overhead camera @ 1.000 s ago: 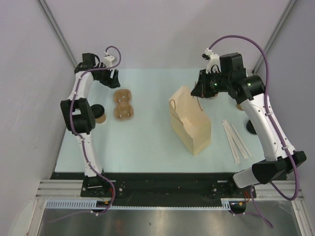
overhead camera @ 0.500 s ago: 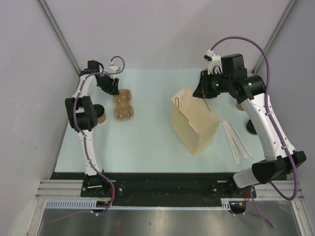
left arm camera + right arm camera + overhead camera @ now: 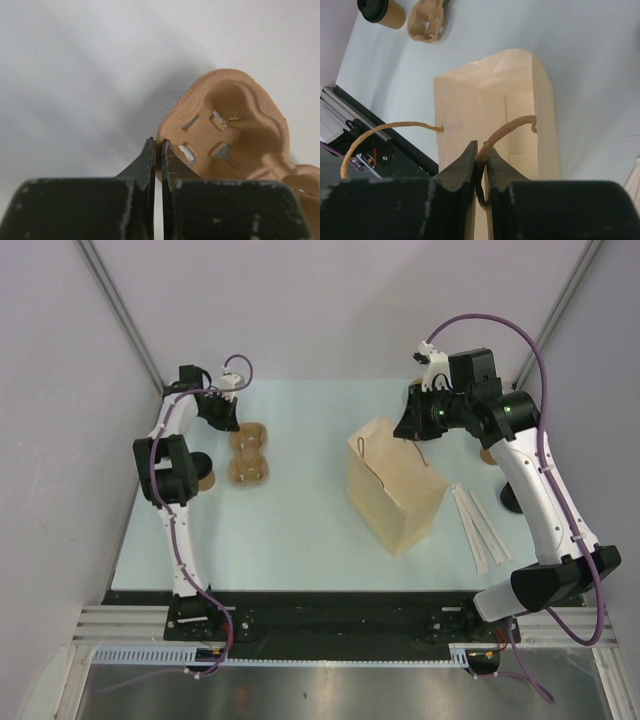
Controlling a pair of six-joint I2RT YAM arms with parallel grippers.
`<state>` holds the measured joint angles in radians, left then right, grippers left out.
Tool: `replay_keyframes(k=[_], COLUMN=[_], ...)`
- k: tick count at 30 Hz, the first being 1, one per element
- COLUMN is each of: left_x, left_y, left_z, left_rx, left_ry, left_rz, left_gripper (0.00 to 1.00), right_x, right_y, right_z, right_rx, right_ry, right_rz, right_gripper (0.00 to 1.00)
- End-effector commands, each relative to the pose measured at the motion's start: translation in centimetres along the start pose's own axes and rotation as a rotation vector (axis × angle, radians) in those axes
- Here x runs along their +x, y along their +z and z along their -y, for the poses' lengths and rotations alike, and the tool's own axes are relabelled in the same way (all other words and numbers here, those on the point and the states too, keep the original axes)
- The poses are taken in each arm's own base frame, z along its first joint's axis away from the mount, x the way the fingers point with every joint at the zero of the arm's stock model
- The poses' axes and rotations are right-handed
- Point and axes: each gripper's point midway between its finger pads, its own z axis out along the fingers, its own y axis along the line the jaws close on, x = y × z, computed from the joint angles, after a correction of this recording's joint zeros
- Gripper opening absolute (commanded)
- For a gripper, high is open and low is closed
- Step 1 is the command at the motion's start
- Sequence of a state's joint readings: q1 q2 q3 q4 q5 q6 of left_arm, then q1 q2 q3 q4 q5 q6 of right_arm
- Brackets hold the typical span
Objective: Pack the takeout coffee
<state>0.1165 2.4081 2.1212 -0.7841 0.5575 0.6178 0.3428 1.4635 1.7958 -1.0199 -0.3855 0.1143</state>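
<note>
Soft, even light is cast from above, and only faint shadows are seen on the desk (image 3: 300,530). In the left wrist view a broad, blurred shadow is thrown beside the pulp carrier (image 3: 240,125). The interior of the paper bag (image 3: 520,125) is brightly lit.

Pinched by the left pincer (image 3: 159,150), the cup carrier (image 3: 230,125) is moulded pulp, matt and rough-fibred. Nipped in the right pincer (image 3: 481,150) is a twisted paper-cord handle (image 3: 507,127). Beyond it, the bag (image 3: 460,110) is matt tan kraft paper. Both pincers look scuffed matt black.
</note>
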Motion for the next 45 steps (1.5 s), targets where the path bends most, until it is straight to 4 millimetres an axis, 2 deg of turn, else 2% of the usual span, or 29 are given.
replay_keyframes(k=[1, 2, 3, 4, 5, 6, 7, 8, 9, 10, 11, 12, 14, 15, 18, 19, 21, 22, 24, 25, 27, 30, 32, 35, 36, 39, 45], left_x=[-4.0, -4.0, -2.5, -3.5, -3.2, -1.5, -1.8, -1.3, 0.9, 1.0, 2.0, 3.9, 5.1, 6.6, 8.1, 8.3, 8.6, 8.6, 8.0, 7.7, 7.0, 6.2, 5.4, 5.6, 6.0, 6.2, 7.4], left_y=[-4.2, -4.6, -4.4, -6.2, -6.5, -6.1, -7.3, -7.6, -6.9, -7.6, -7.4, -6.5, -6.3, -5.8, -5.4, -5.3, -5.2, -5.2, -5.7, -6.0, -6.5, -6.7, -6.7, -6.2, -5.3, -4.8, -3.7], left_z=[2.9, 3.6, 4.8, 5.8, 6.6, 7.8, 8.8, 9.4, 10.7, 11.5, 12.1, 13.2, 14.3, 15.0, 15.8, 15.9, 15.9, 16.0, 16.0, 16.0, 16.0, 16.1, 16.1, 16.0, 16.8, 17.1, 17.3], left_rx=[0.044, 0.049, 0.071, 0.062, 0.068, 0.085, 0.078, 0.073, 0.088, 0.083, 0.085, 0.093, 0.093, 0.092, 0.099, 0.102, 0.107, 0.112, 0.141, 0.146, 0.167, 0.197, 0.211, 0.239, 0.267, 0.283, 0.284], left_ry=[-0.065, -0.091, -0.156, -0.154, -0.177, -0.235, -0.234, -0.25, -0.29, -0.289, -0.304, -0.338, -0.356, -0.378, -0.41, -0.41, -0.399, -0.387, -0.335, -0.312, -0.225, -0.115, -0.041, 0.047, 0.076, 0.147, 0.235], left_rz=[0.123, 0.13, 0.114, 0.141, 0.14, 0.112, 0.127, 0.122, 0.086, 0.092, 0.078, 0.045, 0.029, 0.003, -0.014, -0.016, -0.03, -0.035, -0.04, -0.038, -0.041, -0.062, -0.069, -0.119, -0.156, -0.187, -0.259], left_gripper=[0.0, 0.0, 0.0, 0.0, 0.0, 0.0, 0.0, 0.0, 0.0, 0.0, 0.0, 0.0, 0.0, 0.0, 0.0, 0.01, 0.08, 0.23, 0.37, 0.46, 0.51, 0.52, 0.52, 0.51, 0.5, 0.5, 0.5], right_x=[-1.1, -1.2, -1.0, -1.0, -1.2, -1.2, -1.2, -1.3, -1.2, -1.2, -1.2, -1.2, -1.0, -1.0, -1.2, -1.2, -1.0, -1.0, -1.0, -0.9, -0.7, -0.2, 0.0, 0.3, 0.4, 0.8, 1.2], right_y=[-0.5, -0.5, -0.3, -0.3, -0.2, -0.1, 0.0, -0.1, 0.0, 0.1, 0.2, 0.2, 0.4, 0.5, 0.4, 0.3, 0.1, 0.0, -0.4, -0.4, -0.8, -1.2, -1.3, -1.4, -1.6, -1.7, -1.9], right_z=[-0.3, -0.3, -0.3, -0.3, -0.3, -0.3, -0.3, -0.3, -0.3, -0.2, -0.3, -0.1, -0.2, -0.1, -0.1, -0.1, -0.3, -0.2, -0.4, -0.3, -0.3, -0.3, -0.2, -0.2, -0.1, 0.1, 0.1], right_rx=[-0.007, -0.008, -0.01, -0.013, -0.014, -0.013, -0.015, -0.016, -0.015, -0.016, -0.017, -0.015, -0.022, -0.021, -0.022, -0.02, -0.026, -0.023, -0.027, -0.023, -0.018, -0.012, -0.009, -0.007, -0.005, 0.005, 0.01], right_ry=[0.002, 0.011, 0.018, 0.02, 0.025, 0.028, 0.029, 0.03, 0.032, 0.035, 0.039, 0.051, 0.058, 0.066, 0.068, 0.069, 0.062, 0.06, 0.052, 0.044, 0.041, 0.034, 0.027, 0.014, 0.01, 0.006, 0.002], right_rz=[0.042, 0.052, 0.046, 0.051, 0.056, 0.059, 0.06, 0.063, 0.061, 0.061, 0.062, 0.062, 0.058, 0.057, 0.066, 0.065, 0.062, 0.062, 0.066, 0.065, 0.063, 0.057, 0.052, 0.043, 0.041, 0.031, 0.027], right_gripper=[0.11, 0.11, 0.11, 0.11, 0.1, 0.09, 0.09, 0.08, 0.08, 0.09, 0.11, 0.11, 0.11, 0.11, 0.11, 0.11, 0.16, 0.23, 0.27, 0.33, 0.37, 0.49, 0.53, 0.62, 0.66, 0.71, 0.76])
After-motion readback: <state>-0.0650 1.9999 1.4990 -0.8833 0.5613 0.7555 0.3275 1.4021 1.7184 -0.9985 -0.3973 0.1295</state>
